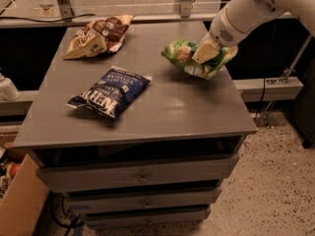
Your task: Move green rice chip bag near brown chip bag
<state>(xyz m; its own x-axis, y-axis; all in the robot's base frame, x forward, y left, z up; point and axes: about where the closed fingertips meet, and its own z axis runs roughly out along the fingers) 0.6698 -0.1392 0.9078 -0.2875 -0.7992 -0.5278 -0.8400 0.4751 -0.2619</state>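
Note:
The green rice chip bag (189, 58) is at the right side of the grey table top (162, 107). My gripper (205, 54) comes in from the upper right on a white arm and is shut on the bag's right half. The brown chip bag (97, 35) lies at the back left of the table top, well to the left of the gripper.
A dark blue chip bag (110, 91) with white lettering lies at the middle left of the table top. The table has drawers (142, 177) below. A metal rail (147, 4) runs behind the table. A cardboard box (19, 200) stands at the lower left on the floor.

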